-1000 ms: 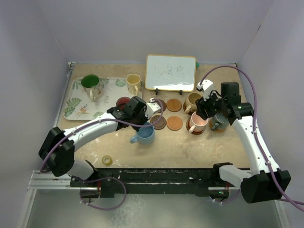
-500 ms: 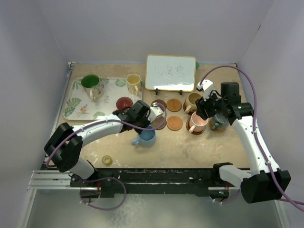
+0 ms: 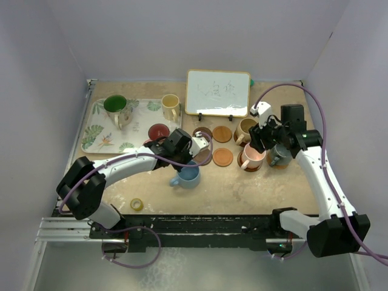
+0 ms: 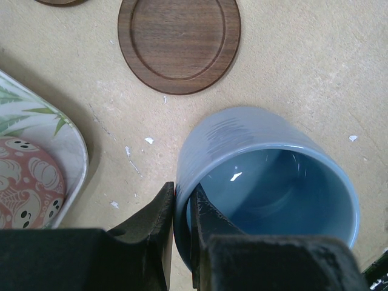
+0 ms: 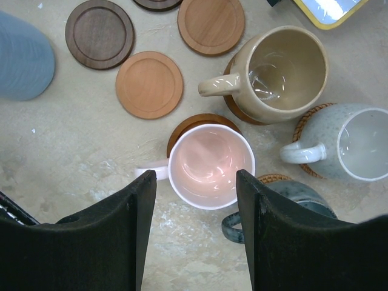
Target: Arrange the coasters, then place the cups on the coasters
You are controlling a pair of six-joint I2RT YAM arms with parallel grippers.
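My left gripper (image 4: 182, 203) is pinched narrow on the rim of the light blue mug (image 4: 267, 176), one finger inside the wall and one outside. The mug's handle sticks out clear of my fingers. I cannot tell whether its base rests on the table (image 4: 315, 73). It sits just short of a dark wood coaster (image 4: 179, 42), apart from it. At the left edge of that view the leaf-patterned tray (image 4: 73, 151) cuts in, carrying something red and patterned that is cropped too tightly to name.

My right gripper (image 5: 195, 182) stands with its jaws well apart on either side of the pink mug (image 5: 209, 163), and I cannot make out any contact. That mug covers most of a brown coaster (image 5: 188, 124). The tan mug (image 5: 285, 70) hides nearly all of its coaster. A woven coaster (image 5: 300, 130) peeks from under the pale speckled mug (image 5: 357, 142). A dark grey mug (image 5: 297, 197) is half covered by my right finger.
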